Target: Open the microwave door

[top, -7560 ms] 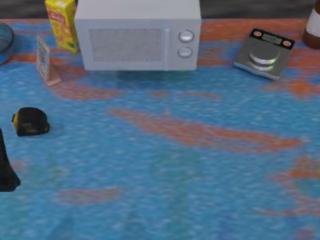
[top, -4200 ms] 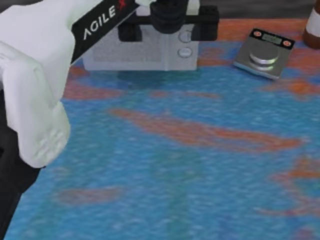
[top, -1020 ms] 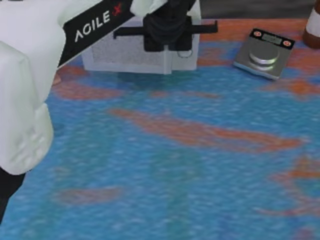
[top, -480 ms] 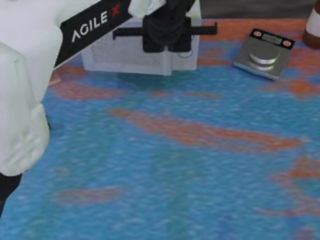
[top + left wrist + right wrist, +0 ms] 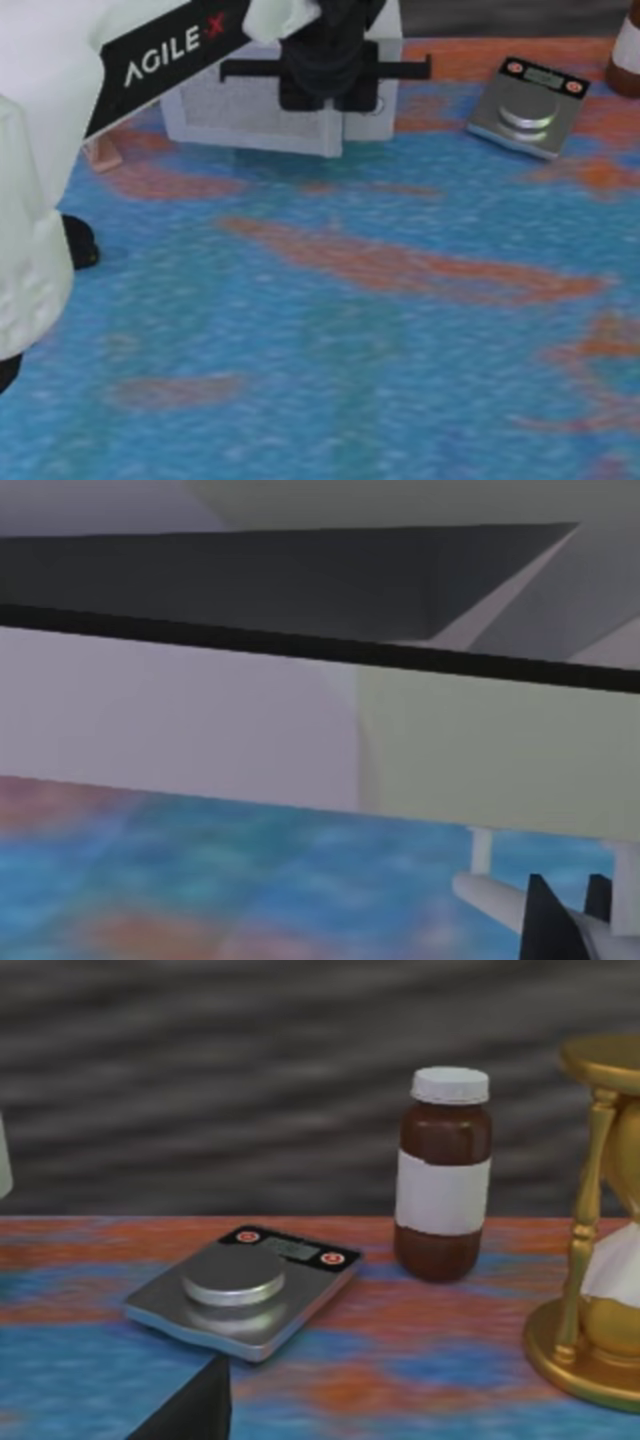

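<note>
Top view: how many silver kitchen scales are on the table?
1. The kitchen scale lies near the table's far right edge, right of the microwave. The left arm covers part of the table's left side, so another could be hidden there.

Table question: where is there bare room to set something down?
The wide stretch of table in front of the microwave and kitchen scale is bare. The back edge is crowded: left gripper at the microwave door, scale, brown jar, hourglass.
</note>
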